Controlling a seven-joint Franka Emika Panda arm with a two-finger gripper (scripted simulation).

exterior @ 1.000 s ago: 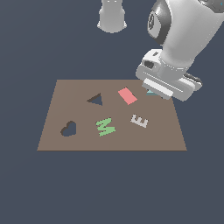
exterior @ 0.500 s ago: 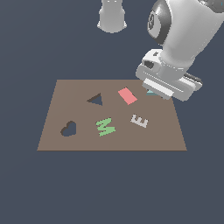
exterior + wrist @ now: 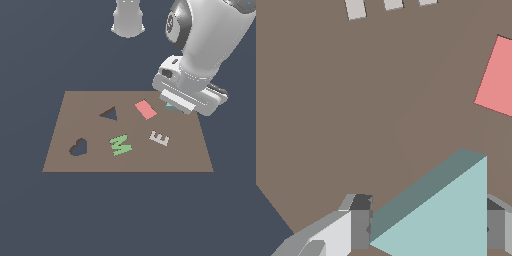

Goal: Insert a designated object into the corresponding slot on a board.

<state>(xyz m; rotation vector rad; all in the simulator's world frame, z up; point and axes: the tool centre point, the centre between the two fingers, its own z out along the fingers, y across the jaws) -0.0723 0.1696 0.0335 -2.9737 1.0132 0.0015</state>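
The pale teal triangular block (image 3: pixel 441 215) sits between my two fingers (image 3: pixel 359 227), which touch its tip on one side and its flat side on the other. In the exterior view only a teal sliver (image 3: pixel 171 106) shows under my hand. My gripper (image 3: pixel 173 107) is low over the brown board (image 3: pixel 90 160), near its far edge on the exterior view's right. I cannot tell whether the block is lifted off the board. The dark triangular slot (image 3: pixel 109 114) lies on the board to the exterior view's left, past the red rectangle (image 3: pixel 145 109).
A green M (image 3: pixel 120 144) and a pale letter E (image 3: pixel 159 138) lie on the board. A heart-shaped cutout (image 3: pixel 78 147) is near the board's left front. The red rectangle (image 3: pixel 498 77) lies close beside the gripper. The arm's base (image 3: pixel 128 17) stands behind the board.
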